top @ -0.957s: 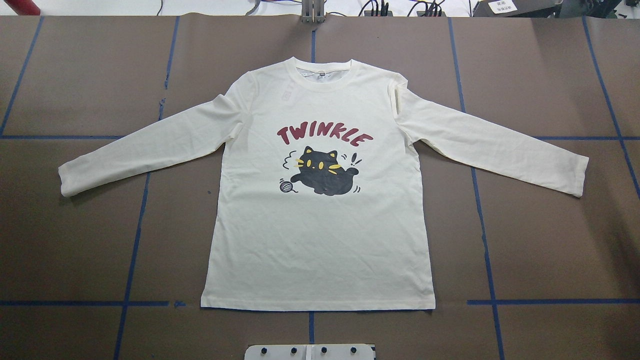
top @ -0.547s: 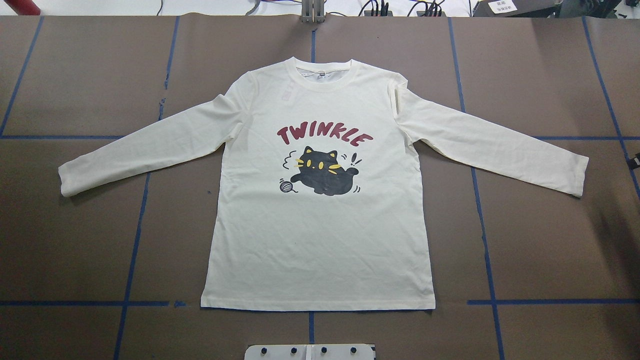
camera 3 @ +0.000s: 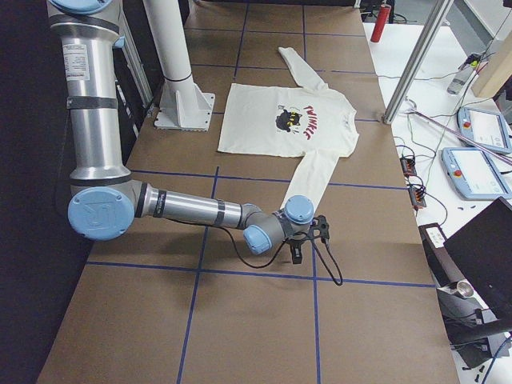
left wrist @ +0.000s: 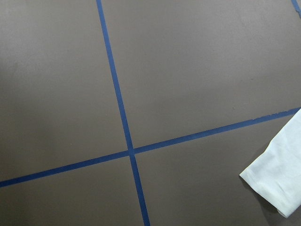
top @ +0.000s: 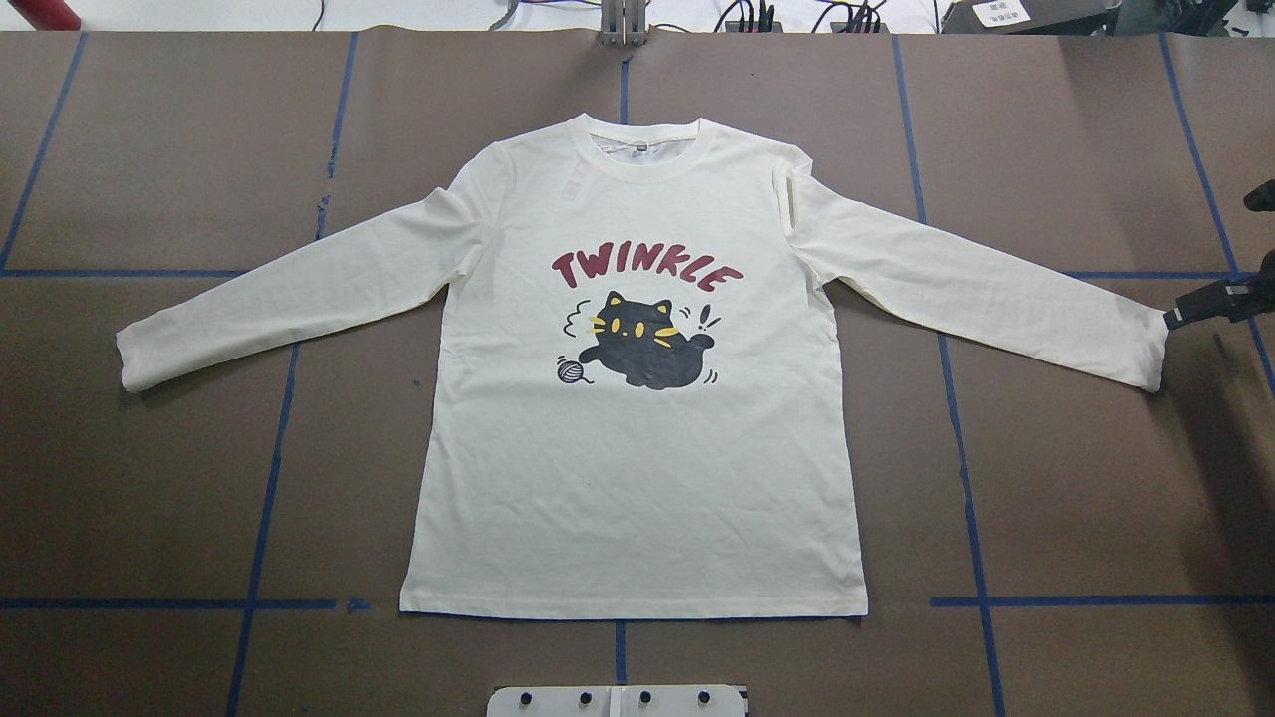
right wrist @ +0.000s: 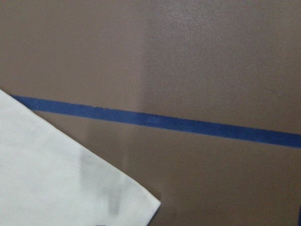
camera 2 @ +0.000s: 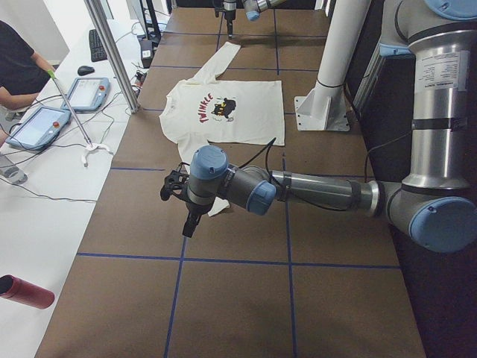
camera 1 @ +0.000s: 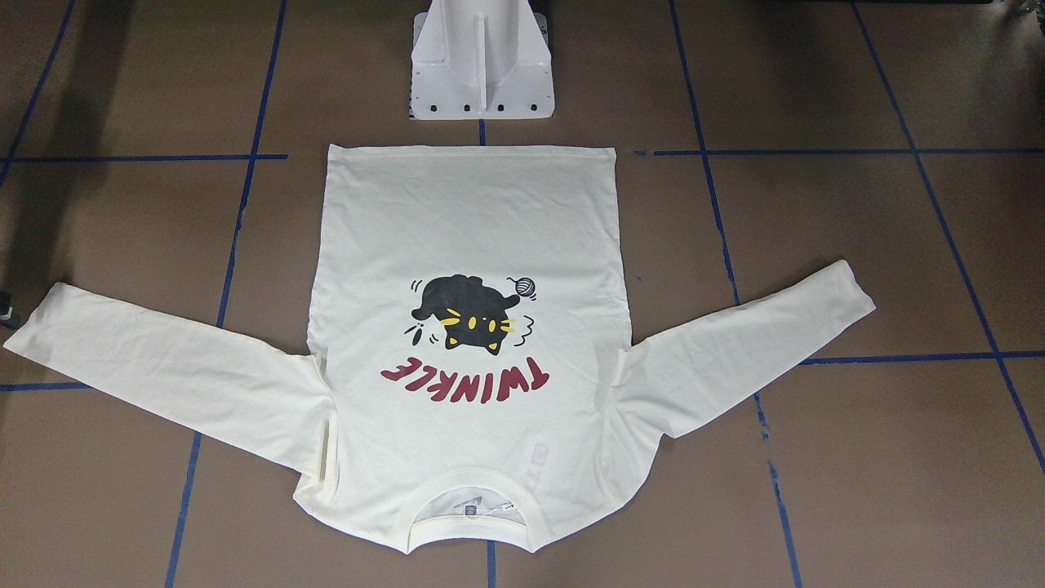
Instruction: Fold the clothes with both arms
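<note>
T-shirt (top: 637,478) lies flat and print up in the middle of the table (top: 149,478). Its collar points away from the robot, its hem sits near the white pedestal (camera 1: 482,73), and both sleeves are spread wide.

Right gripper (top: 1200,307) sits at the outer end of the right-side cuff (top: 1150,349). In your overhead view a black fingertip reaches the cuff's edge, but I can't tell if it touches, or whether the jaws are apart or closed.

Left gripper (camera 2: 188,222) hangs high above the table, clear of the left-side cuff (top: 134,354). You only get it from the side camera, so I can't tell its jaw state either.

Each wrist camera shows a cuff corner on the table beside blue tape lines (left wrist: 117,94).
</note>
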`<action>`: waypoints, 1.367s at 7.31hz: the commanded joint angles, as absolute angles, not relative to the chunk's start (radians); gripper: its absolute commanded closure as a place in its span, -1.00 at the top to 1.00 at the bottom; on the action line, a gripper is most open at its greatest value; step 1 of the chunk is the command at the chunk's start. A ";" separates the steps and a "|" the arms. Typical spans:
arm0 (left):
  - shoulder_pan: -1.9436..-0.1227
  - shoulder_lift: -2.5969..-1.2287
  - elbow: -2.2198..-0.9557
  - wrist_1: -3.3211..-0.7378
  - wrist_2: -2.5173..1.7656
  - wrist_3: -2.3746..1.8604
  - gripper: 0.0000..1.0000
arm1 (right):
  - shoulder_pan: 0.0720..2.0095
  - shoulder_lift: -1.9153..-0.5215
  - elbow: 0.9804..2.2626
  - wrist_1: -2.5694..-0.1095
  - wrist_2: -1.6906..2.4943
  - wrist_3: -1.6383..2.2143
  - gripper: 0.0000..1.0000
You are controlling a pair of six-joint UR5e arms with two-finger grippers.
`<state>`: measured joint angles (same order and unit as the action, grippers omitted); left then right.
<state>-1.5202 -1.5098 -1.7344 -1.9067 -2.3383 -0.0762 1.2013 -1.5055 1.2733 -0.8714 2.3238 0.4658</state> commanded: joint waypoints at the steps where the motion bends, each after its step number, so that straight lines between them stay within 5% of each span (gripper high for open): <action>1: -1.520 -1.509 -1.733 -1.933 -2.338 -0.074 1.00 | 1.180 -1.471 1.235 -0.862 2.318 0.494 0.85; 2: -1.520 -1.509 -1.738 -1.934 -2.338 -0.074 1.00 | 1.180 -1.480 1.238 -0.861 2.321 0.498 0.72; 4: -1.520 -1.509 -1.740 -1.945 -2.338 -0.074 1.00 | 1.177 -1.471 1.229 -0.862 2.319 0.531 -0.85; 5: -1.520 -1.509 -1.740 -1.948 -2.338 -0.074 1.00 | 1.177 -1.471 1.229 -0.862 2.321 0.531 -1.00; 10: -1.520 -1.479 -1.733 -1.986 -2.338 -0.074 1.00 | 1.177 -1.459 1.305 -0.861 2.364 0.531 -1.00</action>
<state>-1.5208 -1.4858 -1.7350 -1.9738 -2.3378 -0.0725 1.1755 -1.4591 1.2670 -0.8598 2.3489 0.5303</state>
